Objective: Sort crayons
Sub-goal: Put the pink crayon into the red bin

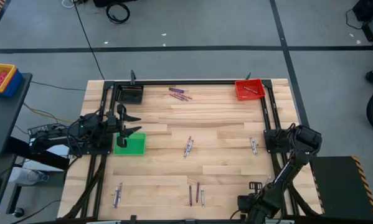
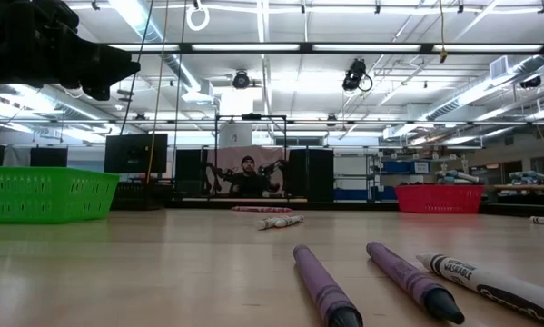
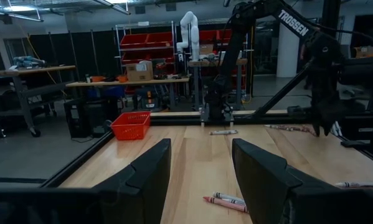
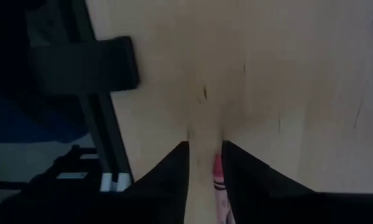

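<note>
Crayons lie scattered on the wooden table: purple ones at the far middle (image 1: 180, 94), a pair at the centre (image 1: 187, 147), one to the right (image 1: 253, 146), and more near the front edge (image 1: 118, 194) (image 1: 195, 193). My left gripper (image 1: 127, 124) is open and empty, held level well above the green bin (image 1: 131, 145). My right gripper (image 4: 205, 149) points down at the table's near right corner, its fingers a narrow gap apart. A pinkish-red crayon (image 4: 217, 183) shows in that gap, beside one finger. My right gripper's fingers stand on either side of the pinkish-red crayon's end (image 4: 217, 167), coming from above and lying along it. The crayon is thinner than the gap. I cannot tell whether a finger touches it or whether it lies on the table.
A black bin (image 1: 130, 93) stands at the far left and a red bin (image 1: 248, 89) at the far right, with crayons in it. A black metal frame (image 1: 268, 106) runs along the table's edges, with a bracket (image 4: 86, 62) near my right gripper. A blue and yellow bin (image 1: 0, 78) sits off the table's left.
</note>
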You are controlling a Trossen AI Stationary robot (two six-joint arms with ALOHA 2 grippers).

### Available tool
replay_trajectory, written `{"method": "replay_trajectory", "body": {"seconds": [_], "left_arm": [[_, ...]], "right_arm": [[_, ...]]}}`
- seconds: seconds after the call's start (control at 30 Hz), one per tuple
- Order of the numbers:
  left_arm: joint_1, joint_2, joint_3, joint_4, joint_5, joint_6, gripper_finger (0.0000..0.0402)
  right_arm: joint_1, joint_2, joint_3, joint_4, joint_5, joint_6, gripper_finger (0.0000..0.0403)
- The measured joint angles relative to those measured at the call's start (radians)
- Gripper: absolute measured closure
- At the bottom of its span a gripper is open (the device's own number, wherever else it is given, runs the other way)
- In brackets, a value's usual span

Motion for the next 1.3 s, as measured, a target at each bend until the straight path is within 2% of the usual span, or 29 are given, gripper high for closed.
{"method": "replay_trajectory", "body": {"seconds": [0.23, 0.4, 0.7, 0.93, 1.1, 1.3], "left_arm": [[0.000, 0.000, 0.000, 0.000, 0.000, 0.000, 0.0218], [0.000, 0.000, 0.000, 0.000, 0.000, 0.000, 0.0218], [0.000, 0.000, 0.000, 0.000, 0.000, 0.000, 0.0218], [0.000, 0.000, 0.000, 0.000, 0.000, 0.000, 0.0218], [0.000, 0.000, 0.000, 0.000, 0.000, 0.000, 0.0218], [0.000, 0.000, 0.000, 0.000, 0.000, 0.000, 0.0218]], "right_arm": [[0.070, 0.002, 0.000, -0.068, -0.001, 0.053, 0.0266], [0.091, 0.002, 0.000, -0.076, 0.027, 0.084, 0.0266], [0.099, 0.002, 0.000, -0.107, -0.008, 0.083, 0.0267], [0.125, 0.011, -0.033, -0.056, -0.014, 0.116, 0.0268], [0.127, 0.019, -0.046, -0.038, -0.003, 0.135, 0.0280], [0.121, 0.022, -0.047, -0.030, -0.003, 0.117, 0.0317]]}}
